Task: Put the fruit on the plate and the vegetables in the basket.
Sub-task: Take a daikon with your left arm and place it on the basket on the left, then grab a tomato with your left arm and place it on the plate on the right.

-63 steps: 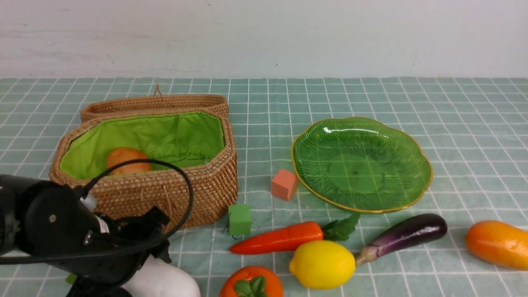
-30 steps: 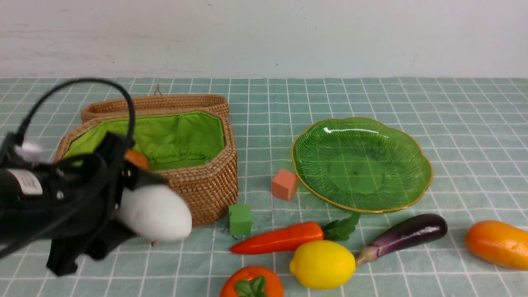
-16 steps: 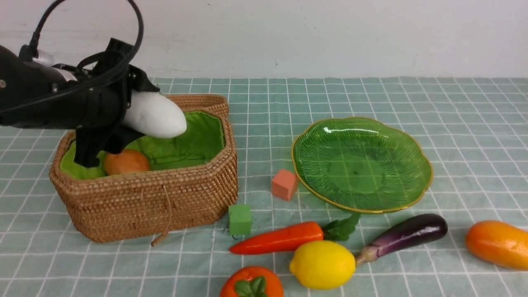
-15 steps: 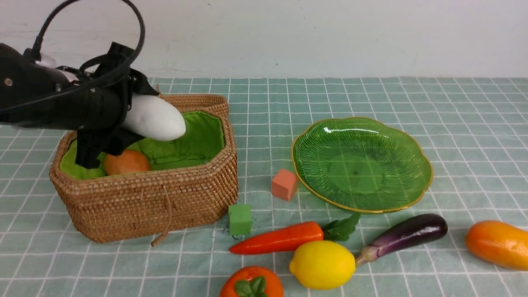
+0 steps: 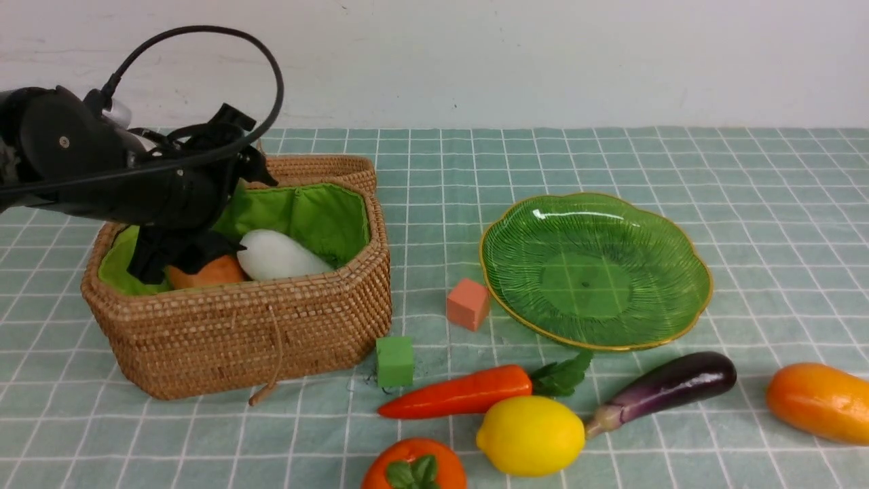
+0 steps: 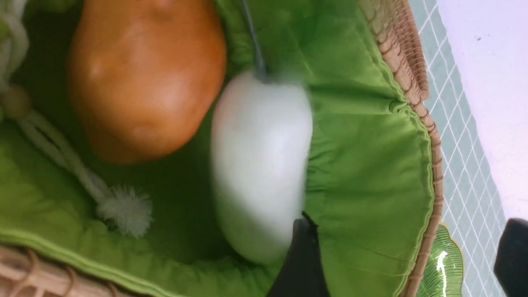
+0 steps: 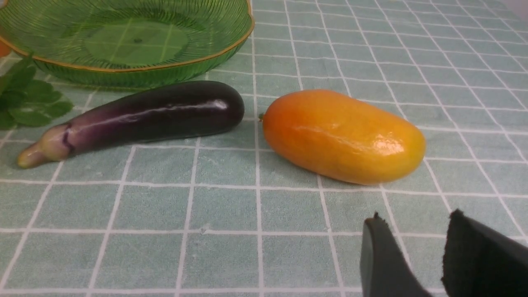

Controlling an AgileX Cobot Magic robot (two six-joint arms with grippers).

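Wicker basket [image 5: 237, 339] on the left of the desk [image 5: 747, 176] in the front view, lid tipped back, green lining showing. Inside, brown potato [image 5: 204, 273] and white radish [image 5: 282, 257] side by side. Left fingers [image 5: 252, 168] over the basket's left half, spread wide, gripping nothing, with the radish loose below them. Green plate [image 5: 679, 319] further right. Pink cube [image 5: 467, 303] between basket and plate, green cube [image 5: 394, 360] just beside the basket's front corner. Nearer the camera, all on the desk: carrot [image 5: 461, 392], lemon [image 5: 530, 435], leafy orange-red fruit [image 5: 414, 467], eggplant [image 5: 669, 387], and mango [image 5: 818, 402] far right.

From the left wrist: blurred radish against the potato on the lining. One dark fingertip at the radish's end, contact unclear, the other well apart beyond the rim. White tasselled cord [image 6: 123, 208] near the potato.

From the right wrist: eggplant and mango almost end to end, just in front of the plate. Right fingers [image 7: 383, 260] low over the desk near the mango, narrowly parted, holding nothing.
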